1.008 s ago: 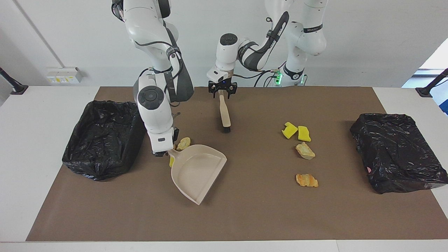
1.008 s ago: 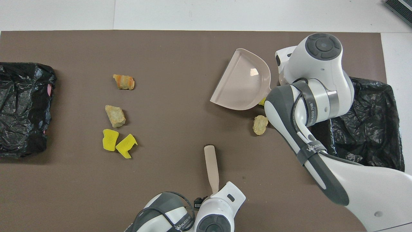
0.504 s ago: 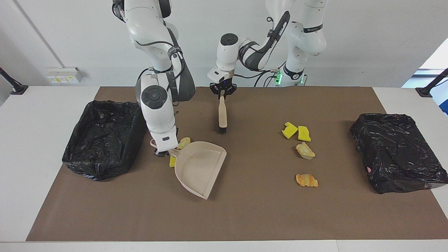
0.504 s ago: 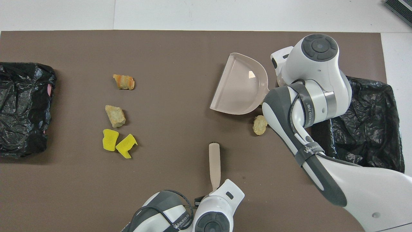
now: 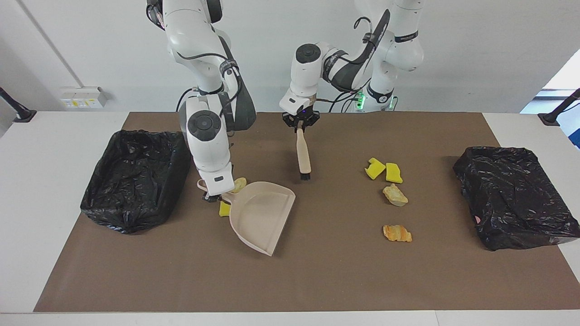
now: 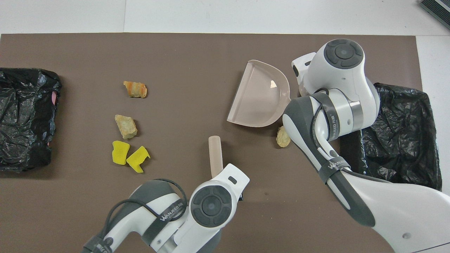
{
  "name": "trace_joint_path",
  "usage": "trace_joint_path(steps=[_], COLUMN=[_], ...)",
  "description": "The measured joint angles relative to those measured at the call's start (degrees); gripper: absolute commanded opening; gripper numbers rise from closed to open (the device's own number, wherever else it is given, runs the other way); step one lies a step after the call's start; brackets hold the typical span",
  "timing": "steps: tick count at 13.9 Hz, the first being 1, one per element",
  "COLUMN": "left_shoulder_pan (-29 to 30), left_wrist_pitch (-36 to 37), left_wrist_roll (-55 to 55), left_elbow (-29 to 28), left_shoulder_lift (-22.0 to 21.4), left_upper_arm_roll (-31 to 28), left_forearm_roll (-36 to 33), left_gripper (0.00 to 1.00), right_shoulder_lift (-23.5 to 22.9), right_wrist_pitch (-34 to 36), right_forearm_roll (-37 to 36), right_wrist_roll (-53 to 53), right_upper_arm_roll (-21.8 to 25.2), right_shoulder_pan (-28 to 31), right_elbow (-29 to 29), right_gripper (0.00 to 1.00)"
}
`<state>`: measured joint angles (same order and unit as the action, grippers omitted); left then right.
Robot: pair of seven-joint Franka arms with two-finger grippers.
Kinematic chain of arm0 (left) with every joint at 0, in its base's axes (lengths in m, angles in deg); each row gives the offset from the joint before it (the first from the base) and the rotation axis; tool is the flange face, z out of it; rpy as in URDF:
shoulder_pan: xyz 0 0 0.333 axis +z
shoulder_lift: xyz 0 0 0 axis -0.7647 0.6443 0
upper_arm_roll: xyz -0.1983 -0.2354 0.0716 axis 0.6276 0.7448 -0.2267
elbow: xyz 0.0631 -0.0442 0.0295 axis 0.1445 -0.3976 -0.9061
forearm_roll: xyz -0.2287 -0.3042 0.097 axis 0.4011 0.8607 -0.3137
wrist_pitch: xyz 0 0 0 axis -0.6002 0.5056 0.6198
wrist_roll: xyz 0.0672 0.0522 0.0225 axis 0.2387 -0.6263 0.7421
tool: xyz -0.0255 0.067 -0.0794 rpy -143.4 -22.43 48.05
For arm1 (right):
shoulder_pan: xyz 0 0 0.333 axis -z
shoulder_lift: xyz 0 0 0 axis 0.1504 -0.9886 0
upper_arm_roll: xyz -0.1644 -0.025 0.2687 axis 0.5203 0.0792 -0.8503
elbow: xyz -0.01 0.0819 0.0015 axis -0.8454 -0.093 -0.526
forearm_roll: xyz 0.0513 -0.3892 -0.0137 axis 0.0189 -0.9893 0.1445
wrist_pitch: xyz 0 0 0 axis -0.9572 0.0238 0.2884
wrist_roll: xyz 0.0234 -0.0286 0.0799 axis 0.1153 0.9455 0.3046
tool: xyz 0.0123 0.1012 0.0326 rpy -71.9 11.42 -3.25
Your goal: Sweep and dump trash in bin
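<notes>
My left gripper is shut on the handle of the beige brush, which hangs bristles-down over the mat; in the overhead view the brush sticks out from under the left wrist. My right gripper is shut on the handle of the beige dustpan, which is held above the mat. Trash near the pan: a tan lump and a yellow piece by its handle. Toward the left arm's end lie two yellow sponge pieces, a tan lump and an orange lump.
A black-bag-lined bin stands at the right arm's end of the brown mat, close beside the right arm. A second black-bagged bin stands at the left arm's end. In the overhead view the right forearm covers part of the nearer bin.
The left gripper closed on the brush handle and swung the brush toward the left arm's end. The right arm turned and shifted the dustpan slightly toward the middle.
</notes>
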<state>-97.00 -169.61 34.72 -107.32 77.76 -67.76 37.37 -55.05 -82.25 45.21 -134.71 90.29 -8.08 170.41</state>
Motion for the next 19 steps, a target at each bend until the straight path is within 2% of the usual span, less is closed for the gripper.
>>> trace_joint_path(steps=[2,6,12,16,19], left_shoulder_pan=[6.1,18.6,33.3,40.7,43.0], left_wrist_pitch=[1.9,4.6,4.8,-1.2,-3.8], left_wrist_roll=[-4.5,-20.9,-43.5,-58.1,-70.0], left_elbow=[1.5,4.9,12.4,15.7,16.3], left_shoulder_lift=[0.0,1.4,8.2,14.2,16.0], left_upper_arm_roll=[-0.2,-0.4,-0.4,-0.4,-0.3], left_forearm_roll=[-0.1,-1.6,-7.6,-12.3,-13.4], left_gripper=[0.0,0.0,0.0,0.0,0.0], right_shoulder_lift=[0.0,0.0,0.0,0.0,0.0], right_wrist_pitch=[0.1,0.1,0.1,0.1,0.1], right_forearm_roll=[0.0,0.0,0.0,0.1,0.1], right_wrist_roll=[0.0,0.0,0.0,0.0,0.0], right_upper_arm_roll=[-0.1,-0.1,-0.3,-0.4,-0.4], right_shoulder_pan=[-1.1,-2.8,-5.8,-6.7,-7.9], right_elbow=[0.2,0.7,1.0,1.0,1.0], right_gripper=[0.0,0.0,0.0,0.0,0.0])
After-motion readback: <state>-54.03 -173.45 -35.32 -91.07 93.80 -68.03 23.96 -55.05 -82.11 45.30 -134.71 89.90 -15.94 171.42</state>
